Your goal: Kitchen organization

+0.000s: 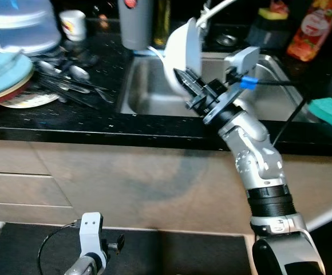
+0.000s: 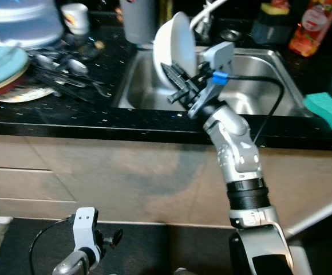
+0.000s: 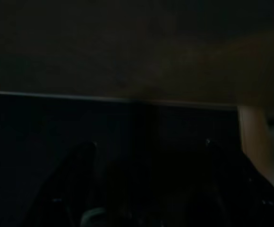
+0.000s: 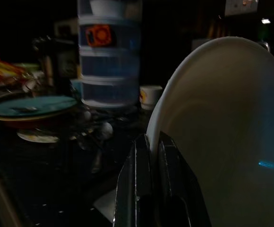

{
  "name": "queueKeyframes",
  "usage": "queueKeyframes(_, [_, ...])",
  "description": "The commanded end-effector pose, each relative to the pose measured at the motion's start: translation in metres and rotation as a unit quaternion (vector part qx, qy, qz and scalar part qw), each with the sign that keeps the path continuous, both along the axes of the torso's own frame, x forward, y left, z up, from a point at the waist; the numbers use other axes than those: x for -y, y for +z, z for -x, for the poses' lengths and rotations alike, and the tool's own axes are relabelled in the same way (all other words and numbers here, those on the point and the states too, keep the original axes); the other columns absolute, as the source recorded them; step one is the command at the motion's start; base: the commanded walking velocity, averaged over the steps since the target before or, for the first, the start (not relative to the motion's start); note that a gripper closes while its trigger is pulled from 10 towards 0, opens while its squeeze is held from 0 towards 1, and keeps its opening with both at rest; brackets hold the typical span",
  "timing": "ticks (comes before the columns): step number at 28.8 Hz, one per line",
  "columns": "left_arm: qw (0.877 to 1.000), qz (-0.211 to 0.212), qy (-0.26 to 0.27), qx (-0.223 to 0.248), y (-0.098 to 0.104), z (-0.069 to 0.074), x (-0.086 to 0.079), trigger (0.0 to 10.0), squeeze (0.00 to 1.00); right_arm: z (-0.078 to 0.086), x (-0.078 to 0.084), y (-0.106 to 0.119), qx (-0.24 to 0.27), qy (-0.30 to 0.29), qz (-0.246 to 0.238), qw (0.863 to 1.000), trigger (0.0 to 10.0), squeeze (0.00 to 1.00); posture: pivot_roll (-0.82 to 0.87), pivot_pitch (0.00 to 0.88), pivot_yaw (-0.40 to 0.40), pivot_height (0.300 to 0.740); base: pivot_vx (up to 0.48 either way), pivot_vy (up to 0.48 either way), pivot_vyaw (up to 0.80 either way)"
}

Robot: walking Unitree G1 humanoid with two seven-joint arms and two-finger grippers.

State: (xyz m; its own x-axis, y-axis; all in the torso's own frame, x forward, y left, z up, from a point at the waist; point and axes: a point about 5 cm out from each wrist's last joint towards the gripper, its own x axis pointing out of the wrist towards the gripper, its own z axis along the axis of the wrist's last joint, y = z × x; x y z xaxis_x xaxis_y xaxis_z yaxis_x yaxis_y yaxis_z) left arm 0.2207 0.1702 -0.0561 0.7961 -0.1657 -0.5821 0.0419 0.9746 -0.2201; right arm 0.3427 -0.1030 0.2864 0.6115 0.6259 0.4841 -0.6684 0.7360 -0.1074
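- The right gripper (image 1: 184,83) pinches the rim of a white bowl (image 1: 184,50), one black finger inside the wall and one outside, as the right wrist view shows (image 4: 149,189).
- The bowl hangs in the air over the left part of the steel sink (image 1: 154,97), above the basin's near rim, touching nothing but the fingers.
- It stands on edge, not level. Its hollow faces toward the sink's right side and the gripper, its rounded back toward the cutlery pile (image 1: 68,77) left of the sink. The rim's plane is close to upright, so the widest span runs up and down.
- The step in hand looks like carrying the bowl from the sink to a resting place, likely the stack of plates (image 1: 6,80) far left of the sink on the black counter (image 1: 97,123).
- To do it well, the pinch must stay firm; a rim grip on a smooth bowl can let it swing or slip.
- Lift clear of the faucet (image 1: 209,14) behind the sink and the grey canister (image 1: 136,23) at its back left corner.
- Turn the wrist so the base faces down before lowering.
- The left gripper (image 1: 89,235) hangs idle below the sink's counter front; its fingers show dimly spread in the left wrist view.
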Motion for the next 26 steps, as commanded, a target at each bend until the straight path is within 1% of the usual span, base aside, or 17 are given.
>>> queueKeyframes(1, [1.0,-0.002,0.003,-0.018,-0.0061,0.0093,-0.0018,10.0,0.0,0.0018,-0.0014,-0.0013,0.004,0.004,0.005,1.0,10.0,0.0,0.05,0.096,-0.07,0.74,0.0,0.0,0.0])
queueKeyframes(6, [1.0,-0.001,0.003,-0.018,-0.0061,0.0092,-0.0014,10.0,0.0,0.0018,-0.0026,-0.0024,0.005,0.005,0.015,1.0,10.0,0.0,0.05,0.097,-0.072,0.74,0.0,0.0,0.0])
queueKeyframes(10, [1.0,-0.004,-0.007,-0.016,-0.0061,0.0097,-0.0002,10.0,0.0,0.0019,-0.0033,-0.0024,0.005,0.008,0.015,1.0,10.0,0.0,0.05,0.096,-0.073,0.74,0.0,0.0,0.0])
queueKeyframes(12, [0.999,-0.012,-0.025,-0.017,-0.0069,0.0112,0.0015,10.0,0.0,0.0019,-0.0032,-0.0023,0.005,0.009,0.015,1.0,10.0,0.0,0.05,0.096,-0.073,0.74,0.0,-0.373,0.0])
queueKeyframes(17, [0.999,-0.009,-0.029,-0.013,-0.0067,0.0115,0.0026,10.0,0.0,0.0026,-0.0031,-0.0023,0.004,0.012,0.012,1.0,10.0,0.0,0.04,0.098,-0.072,0.74,0.0,-0.459,0.0])
queueKeyframes(18, [1.0,-0.011,-0.024,-0.011,-0.0062,0.0111,0.0016,10.0,0.0,0.0028,-0.0033,-0.0028,0.003,0.013,0.012,1.0,10.0,0.0,0.04,0.098,-0.073,0.74,0.0,-0.458,0.0])
queueKeyframes(21, [1.0,-0.005,0.022,-0.019,-0.0059,0.0088,-0.005,10.0,0.0,0.0029,-0.0031,-0.0036,0.002,0.015,0.015,1.0,10.0,0.0,0.04,0.097,-0.075,0.74,0.0,-0.335,0.0])
queueKeyframes(26, [0.999,-0.016,0.017,-0.026,-0.0069,0.0094,-0.0057,10.0,0.0,0.0026,-0.0027,-0.004,0.001,0.015,0.016,1.0,10.0,0.0,0.04,0.094,-0.074,0.74,0.0,-0.055,0.0])
